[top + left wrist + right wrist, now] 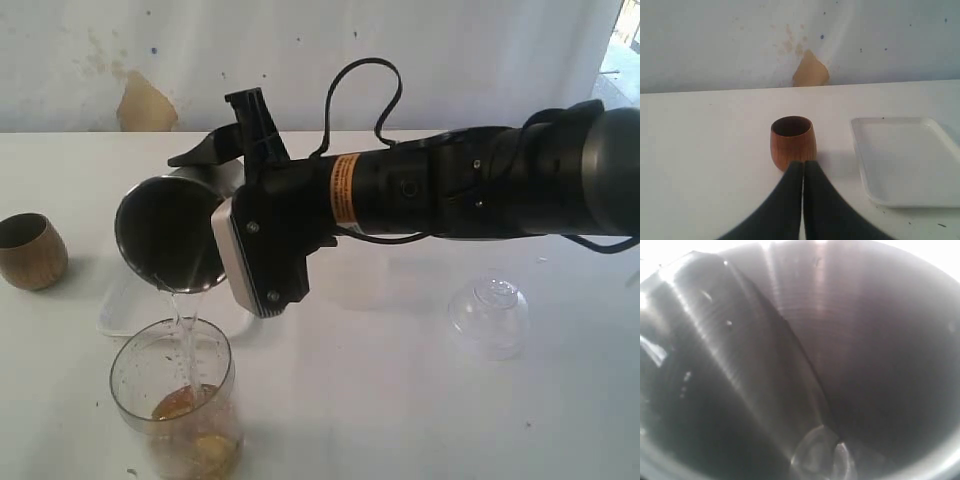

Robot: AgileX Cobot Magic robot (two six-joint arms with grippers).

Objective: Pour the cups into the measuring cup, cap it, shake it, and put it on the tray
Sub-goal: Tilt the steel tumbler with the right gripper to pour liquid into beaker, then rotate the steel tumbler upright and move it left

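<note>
Table (400, 400): white, carries all items.

Tray (905, 160): white, nothing seen on it in the left wrist view. In the exterior view it is partly hidden behind the tumbler. The final placement is not yet done.

Steel tumbler (165, 235): held tipped well over, mouth down toward the measuring cup. It is clasped across its body by the right gripper (235, 165), whose jaws are set wide around it. A thin clear stream (185, 330) is seen falling from the lip. The right wrist view is filled by the tumbler's shiny wall (790, 340).

Measuring cup (180, 400): upright on the table in front of the tray, directly under the lip. An amber layer is noted at the bottom; the fill level is low. No cap is on it.

Clear domed lid (490, 315): resting on the table, well apart from the measuring cup. It is judged to be the cap.

Brown cup (792, 142): upright, at the far left. Whether it is already emptied cannot be told.

Left gripper (803, 170): fingers pressed together, nothing held, high above the table, well away from the brown cup.

Status: first stage, pouring under way. Capping, shaking and traying are left.
</note>
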